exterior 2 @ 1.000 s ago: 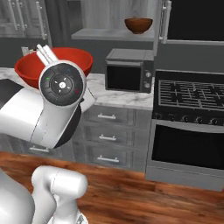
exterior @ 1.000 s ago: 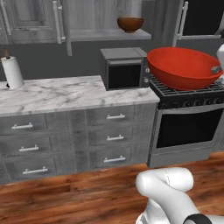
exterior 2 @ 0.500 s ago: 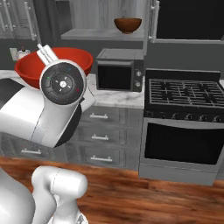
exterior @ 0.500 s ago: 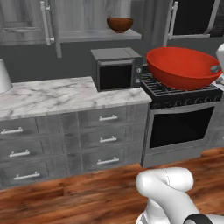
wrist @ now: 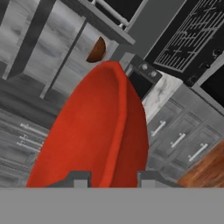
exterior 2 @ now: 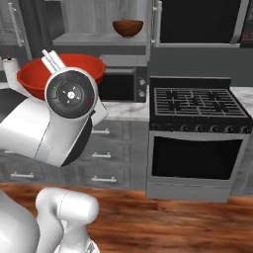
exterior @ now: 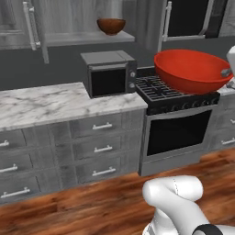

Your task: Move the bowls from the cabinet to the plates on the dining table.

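A glossy red bowl (exterior: 193, 71) hangs in the air in front of the stove, and my gripper (exterior: 226, 72) is shut on its rim at the right edge of the left base view. From the right base view the red bowl (exterior 2: 30, 81) sits behind my hand, with the gripper (exterior 2: 52, 59) on its edge. Looking along the hand, the fingertips straddle the rim of the red bowl (wrist: 96, 131), gripper (wrist: 114, 179). The brown bowl (exterior: 111, 25) (exterior 2: 128, 27) (wrist: 97, 50) stands on the shelf of the open cabinet (exterior: 87, 39). The plates and the dining table are out of view.
A black microwave (exterior: 109, 73) (exterior 2: 121, 84) stands on the marble counter (exterior: 46, 103) over grey drawers. To its right is the stove (exterior: 174, 92) (exterior 2: 197, 101) with its oven. Wood floor lies in front of the units.
The whole scene has slid to the left in both base views, so the camera has moved. The red bowl stays in the gripper, in the same place relative to the arm.
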### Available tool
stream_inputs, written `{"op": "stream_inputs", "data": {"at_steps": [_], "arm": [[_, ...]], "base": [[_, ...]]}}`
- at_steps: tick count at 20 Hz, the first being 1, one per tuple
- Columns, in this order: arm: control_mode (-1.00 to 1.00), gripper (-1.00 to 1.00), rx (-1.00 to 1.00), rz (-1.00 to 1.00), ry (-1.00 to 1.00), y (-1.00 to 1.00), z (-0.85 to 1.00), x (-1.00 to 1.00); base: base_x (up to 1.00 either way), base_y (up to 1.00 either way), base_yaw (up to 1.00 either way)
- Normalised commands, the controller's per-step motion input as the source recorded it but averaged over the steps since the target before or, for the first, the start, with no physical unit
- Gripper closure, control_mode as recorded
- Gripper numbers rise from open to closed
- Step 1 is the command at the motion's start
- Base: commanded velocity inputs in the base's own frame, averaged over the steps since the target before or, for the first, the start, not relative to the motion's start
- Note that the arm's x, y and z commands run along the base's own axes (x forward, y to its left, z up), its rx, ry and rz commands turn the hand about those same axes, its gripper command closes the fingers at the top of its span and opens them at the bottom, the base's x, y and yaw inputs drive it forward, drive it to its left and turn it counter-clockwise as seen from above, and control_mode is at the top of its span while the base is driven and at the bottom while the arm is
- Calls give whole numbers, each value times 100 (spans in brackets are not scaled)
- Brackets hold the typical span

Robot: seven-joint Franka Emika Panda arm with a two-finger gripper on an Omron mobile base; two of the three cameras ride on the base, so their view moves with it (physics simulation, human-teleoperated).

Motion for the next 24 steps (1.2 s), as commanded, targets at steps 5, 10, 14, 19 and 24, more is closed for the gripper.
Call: {"op": "stream_inputs", "data": {"at_steps": [5, 10, 14, 19, 24], "arm": [[100, 100, 0, 0, 0, 0, 0, 0], [100, 100, 0, 0, 0, 0, 0, 0], [100, 100, 0, 0, 0, 0, 0, 0], [100, 100, 0, 0, 0, 0, 0, 0], [100, 100, 0, 0, 0, 0, 0, 0]], "base": [[0, 0, -25], [0, 2, -25], [0, 6, -23], [0, 3, -25], [0, 2, -25]]}}
